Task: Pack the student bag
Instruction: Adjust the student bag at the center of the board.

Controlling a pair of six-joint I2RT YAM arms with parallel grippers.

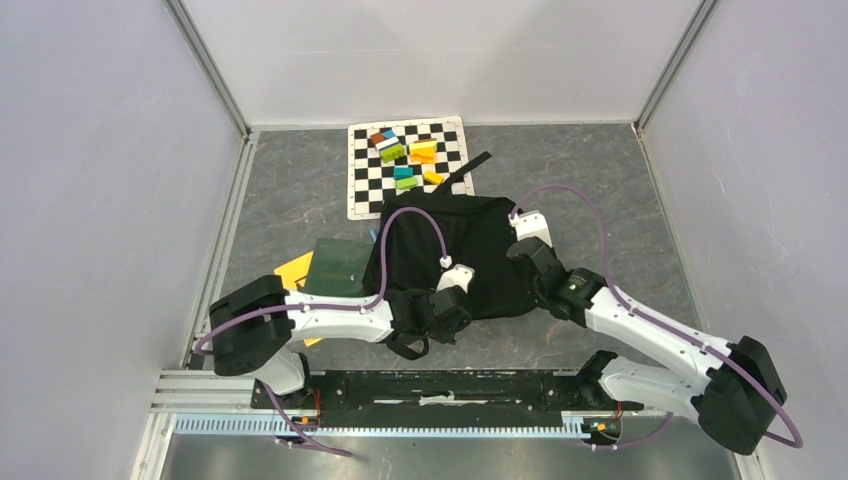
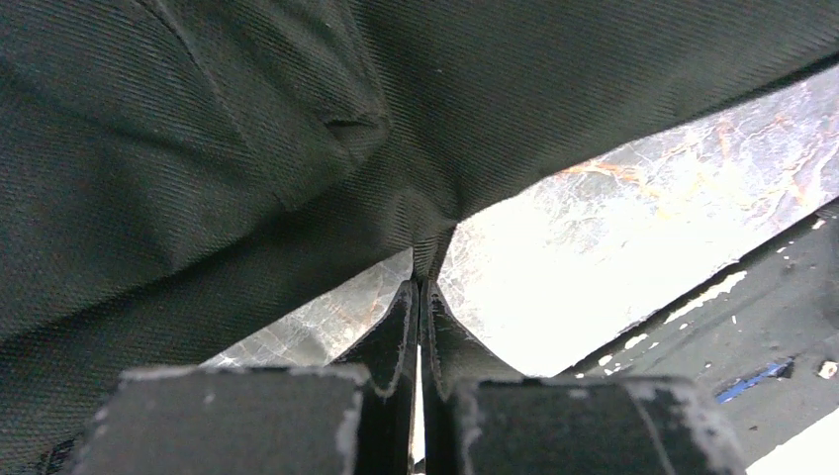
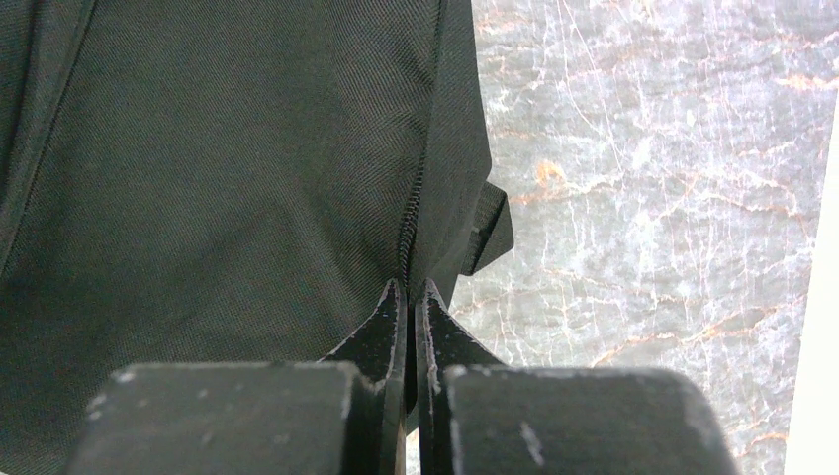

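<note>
The student bag is a large black fabric backpack lying flat in the middle of the table. My left gripper is at its near edge; in the left wrist view the gripper is shut on a small fold of the bag's fabric, which is lifted off the table. My right gripper is at the bag's right edge. The right wrist view shows that gripper shut on the bag right at its zip line.
A dark green notebook and an orange sheet lie left of the bag, partly under it. A black-and-white checkered mat with several coloured blocks lies behind. A black strap crosses the mat. Walls enclose three sides.
</note>
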